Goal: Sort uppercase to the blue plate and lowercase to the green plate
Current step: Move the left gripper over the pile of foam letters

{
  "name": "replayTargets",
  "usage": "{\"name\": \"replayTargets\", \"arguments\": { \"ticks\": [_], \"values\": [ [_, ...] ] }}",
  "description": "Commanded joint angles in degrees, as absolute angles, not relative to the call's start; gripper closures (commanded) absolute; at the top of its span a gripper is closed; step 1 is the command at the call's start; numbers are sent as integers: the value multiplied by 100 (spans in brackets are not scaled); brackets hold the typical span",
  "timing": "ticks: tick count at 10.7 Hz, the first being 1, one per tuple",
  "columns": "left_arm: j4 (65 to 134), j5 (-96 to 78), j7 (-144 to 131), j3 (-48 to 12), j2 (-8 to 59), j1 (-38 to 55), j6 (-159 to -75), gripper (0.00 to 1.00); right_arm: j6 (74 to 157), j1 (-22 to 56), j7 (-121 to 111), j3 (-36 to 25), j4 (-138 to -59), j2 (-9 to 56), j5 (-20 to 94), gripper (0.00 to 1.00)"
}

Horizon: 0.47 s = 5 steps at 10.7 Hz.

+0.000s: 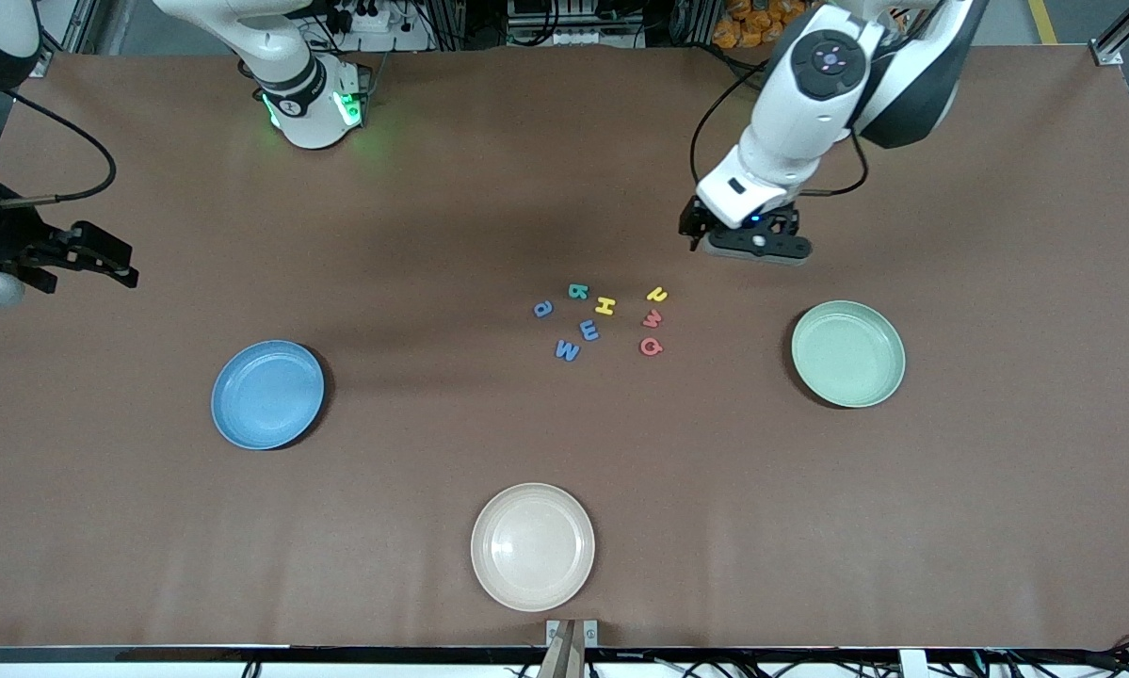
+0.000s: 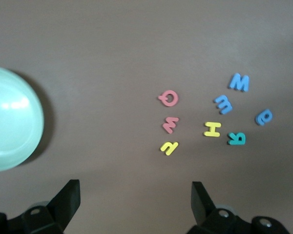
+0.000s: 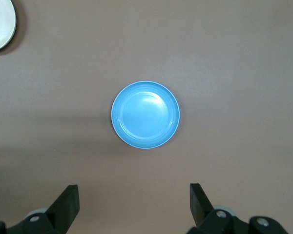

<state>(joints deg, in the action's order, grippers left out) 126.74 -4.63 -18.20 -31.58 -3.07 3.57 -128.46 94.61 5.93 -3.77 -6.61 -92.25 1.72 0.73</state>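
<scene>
Eight foam letters lie in a loose cluster mid-table. The uppercase are blue M (image 1: 567, 351), teal R (image 1: 578, 291), yellow H (image 1: 604, 305) and red Q (image 1: 651, 347). The lowercase are yellow h (image 1: 656, 295), red m (image 1: 652, 319), blue m (image 1: 588, 330) and blue a (image 1: 543, 309). The blue plate (image 1: 267, 394) lies toward the right arm's end and the green plate (image 1: 847, 353) toward the left arm's end; both hold nothing. My left gripper (image 1: 752, 247) hangs open over bare table beside the cluster, holding nothing. My right gripper (image 1: 112, 264) waits open over the table's edge.
A cream plate (image 1: 533, 546) sits near the table's front edge, nearer the front camera than the letters. The right arm's base (image 1: 314, 104) stands at the table's back edge. In the left wrist view the letters (image 2: 212, 129) and green plate (image 2: 10, 122) show.
</scene>
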Motion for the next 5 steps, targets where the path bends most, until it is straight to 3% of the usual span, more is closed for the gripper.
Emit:
{"name": "replayTargets", "arguments": {
  "ticks": [1, 5],
  "values": [
    [12761, -344, -926, -3243, 42, 281, -13244, 0, 9501, 650, -404, -686, -9229, 158, -9, 0],
    [13016, 701, -571, -3305, 939, 308, -14377, 0, 9536, 677, -404, -686, -9229, 193, -9, 0]
  ]
}}
